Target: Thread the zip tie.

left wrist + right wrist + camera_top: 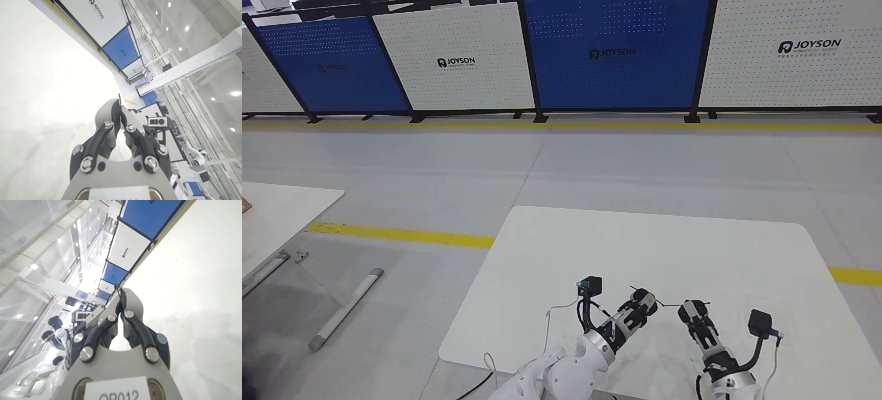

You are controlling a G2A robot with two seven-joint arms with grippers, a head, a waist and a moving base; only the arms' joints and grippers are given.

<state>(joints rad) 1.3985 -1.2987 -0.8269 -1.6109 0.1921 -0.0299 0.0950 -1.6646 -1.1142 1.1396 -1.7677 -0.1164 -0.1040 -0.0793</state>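
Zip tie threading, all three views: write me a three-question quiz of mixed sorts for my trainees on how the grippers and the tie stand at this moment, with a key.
1. True or false: the left gripper is wide open above the white table.
2. Multiple choice: what sticks out past the tip of the right gripper? A) a red cable B) a thin black zip tie C) a screwdriver
3. Fill the gap: the number of grippers shut on the zip tie is ____.

Key: 1 false, it is shut on the tie; 2 B; 3 two.
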